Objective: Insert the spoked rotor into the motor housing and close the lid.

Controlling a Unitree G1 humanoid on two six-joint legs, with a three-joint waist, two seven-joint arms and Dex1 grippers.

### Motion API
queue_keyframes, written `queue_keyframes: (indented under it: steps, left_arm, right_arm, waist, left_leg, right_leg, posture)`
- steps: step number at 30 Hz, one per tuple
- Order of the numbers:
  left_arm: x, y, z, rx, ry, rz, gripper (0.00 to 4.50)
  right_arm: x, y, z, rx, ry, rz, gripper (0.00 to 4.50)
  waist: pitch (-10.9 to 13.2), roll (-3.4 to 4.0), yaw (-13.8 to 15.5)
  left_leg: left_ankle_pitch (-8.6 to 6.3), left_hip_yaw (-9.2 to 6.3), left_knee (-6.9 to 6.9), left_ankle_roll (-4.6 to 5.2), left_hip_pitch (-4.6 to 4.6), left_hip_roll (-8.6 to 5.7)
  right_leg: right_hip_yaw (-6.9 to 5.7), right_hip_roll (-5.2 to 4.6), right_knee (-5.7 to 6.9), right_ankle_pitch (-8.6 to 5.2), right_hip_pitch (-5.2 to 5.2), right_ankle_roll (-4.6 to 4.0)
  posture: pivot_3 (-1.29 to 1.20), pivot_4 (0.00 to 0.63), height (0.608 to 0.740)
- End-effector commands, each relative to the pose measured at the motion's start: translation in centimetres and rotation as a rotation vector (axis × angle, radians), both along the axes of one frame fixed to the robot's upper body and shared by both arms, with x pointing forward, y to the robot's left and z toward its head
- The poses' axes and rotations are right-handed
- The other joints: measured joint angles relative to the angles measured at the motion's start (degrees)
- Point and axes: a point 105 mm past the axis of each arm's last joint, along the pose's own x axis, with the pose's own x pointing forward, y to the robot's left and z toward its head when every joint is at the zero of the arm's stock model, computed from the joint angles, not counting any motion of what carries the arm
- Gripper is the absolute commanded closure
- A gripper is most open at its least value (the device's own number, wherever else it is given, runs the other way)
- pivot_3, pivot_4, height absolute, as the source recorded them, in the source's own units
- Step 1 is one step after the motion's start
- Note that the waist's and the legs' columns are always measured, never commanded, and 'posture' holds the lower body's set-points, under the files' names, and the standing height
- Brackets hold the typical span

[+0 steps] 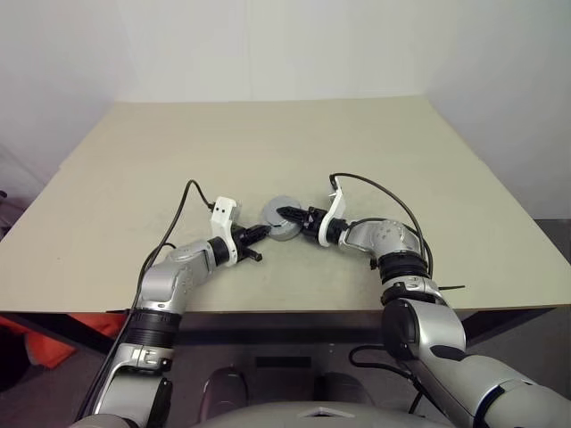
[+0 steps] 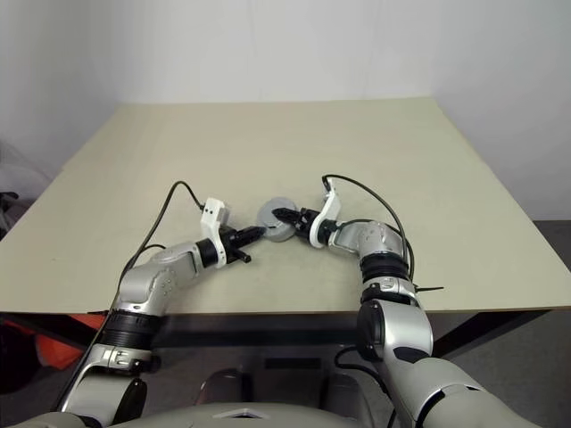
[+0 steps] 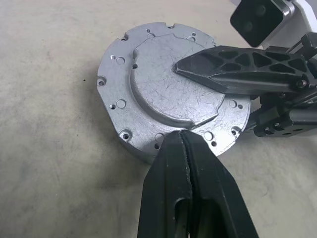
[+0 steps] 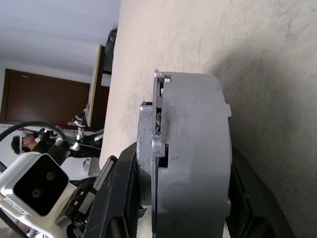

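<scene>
The motor housing [image 4: 193, 148] sits near the middle of the table with the lid [image 3: 163, 89] on top of it, tipped slightly up toward me. My right gripper [image 1: 284, 214] reaches in from the right and is shut on the housing. One finger [image 3: 237, 69] lies across the lid and the other presses the housing's underside. My left gripper [image 3: 182, 136] is shut and empty, its tip against the housing's near-left rim. The spoked rotor is hidden.
The beige table [image 1: 268, 143] stretches wide behind and beside the housing. Its front edge [image 1: 285, 310] runs just below both arms. Black cables loop over each forearm.
</scene>
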Motion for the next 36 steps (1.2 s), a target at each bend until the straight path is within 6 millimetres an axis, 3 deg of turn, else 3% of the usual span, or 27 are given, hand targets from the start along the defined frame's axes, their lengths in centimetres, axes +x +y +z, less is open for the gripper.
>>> queue_keyframes:
  steps: [1, 8, 16, 20, 27, 30, 36]
  left_arm:
    - [0.3, 0.4, 0.5, -0.062, 0.010, 0.037, 4.50]
    - [1.5, 3.5, 4.7, -0.399, -0.021, 0.216, 4.50]
    - [1.1, 5.8, 6.8, -0.640, -0.022, 0.291, 4.50]
    - [0.7, 6.1, 7.3, -0.730, -0.011, 0.298, 3.60]
    - [0.5, 6.2, 7.2, -0.795, 0.017, 0.328, 1.15]
    - [0.4, 5.4, 7.4, -0.881, 0.089, 0.277, 0.15]
    - [0.4, 4.3, 8.5, -1.019, 0.153, 0.205, 0.15]
  right_arm:
    - [1.3, -0.5, 1.2, -0.008, -0.035, -0.054, 2.41]
    - [2.8, -1.1, 4.6, 0.132, -0.058, -0.134, 2.41]
    - [3.1, -0.1, 7.7, 0.214, -0.102, -0.117, 2.41]
    - [3.1, 0.3, 9.6, 0.251, -0.135, -0.101, 2.41]
    - [2.5, 0.6, 12.0, 0.304, -0.179, -0.054, 2.41]
    - [1.8, 1.2, 12.5, 0.310, -0.190, -0.012, 2.41]
    - [0.8, 1.9, 13.0, 0.323, -0.208, 0.037, 2.41]
  waist:
    - [0.01, 0.00, 0.01]
    - [0.16, -0.01, 0.10]
    - [0.22, -0.10, 0.16]
    - [0.27, -0.15, 0.31]
    - [0.39, -0.34, 0.39]
    - [0.40, -0.37, 0.39]
    - [0.45, -0.44, 0.42]
  left_leg:
    - [0.00, 0.00, 0.00, -0.01, 0.00, 0.00]
    - [0.01, 0.00, 0.02, -0.02, -0.23, 0.01]
    - [-0.01, 0.01, 0.16, 0.05, -1.42, -0.05]
    - [-0.03, 0.01, 0.18, 0.07, -1.47, -0.02]
    - [-0.03, 0.01, 0.49, 0.05, -1.47, 0.04]
    - [-0.01, 0.00, 0.56, 0.02, -1.46, 0.03]
    - [0.00, 0.00, 0.57, 0.01, -1.47, 0.00]
  right_leg:
    - [0.00, 0.00, 0.00, 0.00, 0.00, 0.00]
    - [-0.03, 0.00, 0.02, 0.06, -0.17, -0.10]
    - [-0.10, 0.06, 0.08, 0.25, -1.13, -0.53]
    - [-0.27, 0.07, 0.10, 0.19, -1.14, -0.62]
    - [-0.26, 0.07, 0.20, 0.21, -1.08, -0.59]
    - [-0.25, 0.07, 0.24, 0.24, -1.07, -0.55]
    - [-0.24, 0.07, 0.25, 0.26, -1.07, -0.53]
  posture:
    - [0.00, 0.000, 0.740]
    - [0.00, 0.000, 0.740]
    - [0.00, 0.000, 0.740]
    - [0.00, 0.000, 0.740]
    - [0.00, 0.000, 0.740]
    - [0.00, 0.000, 0.740]
    - [0.00, 0.000, 0.740]
